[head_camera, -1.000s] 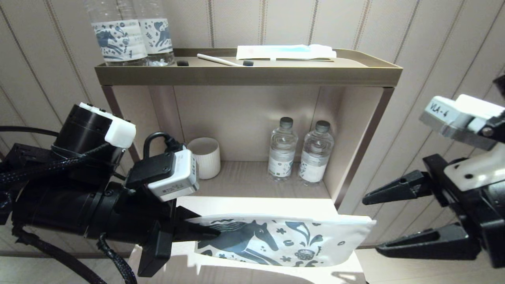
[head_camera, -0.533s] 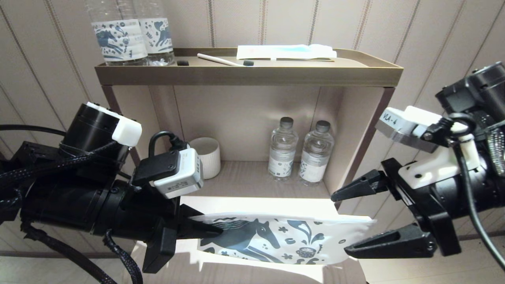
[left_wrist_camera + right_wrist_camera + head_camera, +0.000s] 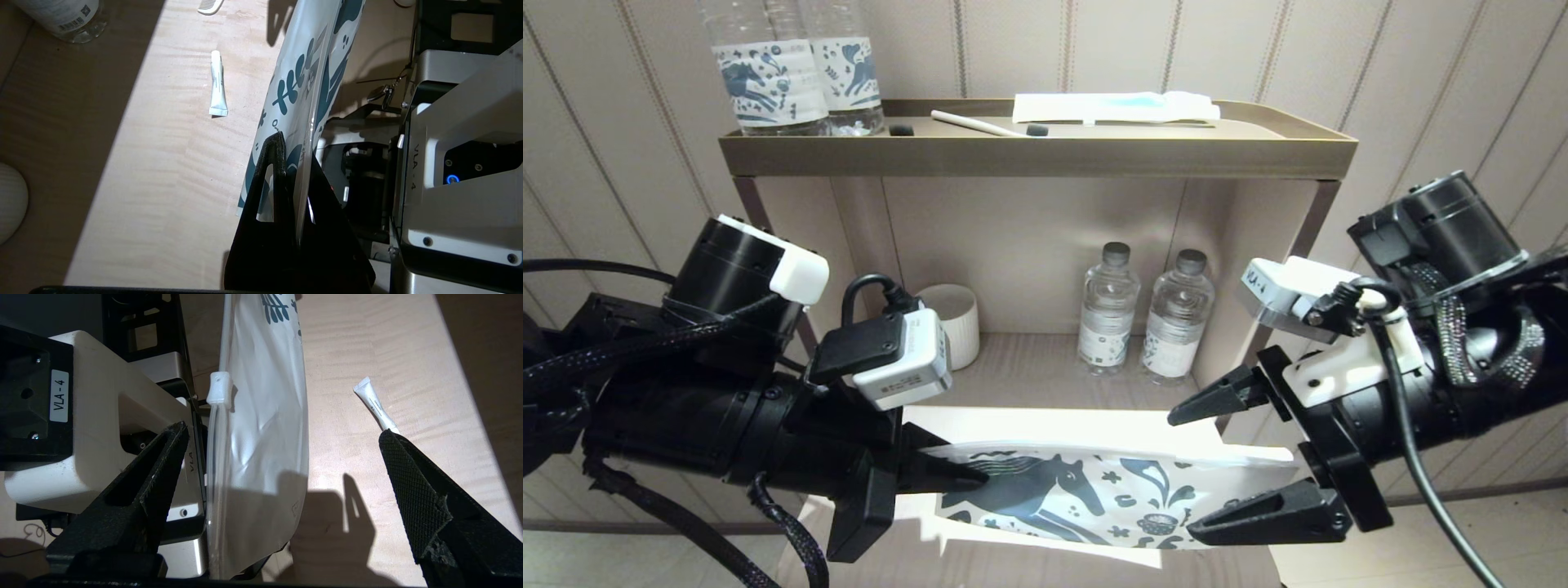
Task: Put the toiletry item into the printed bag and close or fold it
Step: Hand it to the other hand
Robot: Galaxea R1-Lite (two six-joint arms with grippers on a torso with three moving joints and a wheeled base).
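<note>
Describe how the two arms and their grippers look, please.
Both arms are black, with braided black cables. The left gripper and right gripper have pointed black fingers with textured pads. A white-grey camera box sits on each wrist; the right one is labelled "VLA-4".

Left gripper clamped (right gripper agape)

I see my left pincer at lower left of the frame clamped on one end of the printed bag. My right pincer at lower right gapes wide around its other end.
</note>
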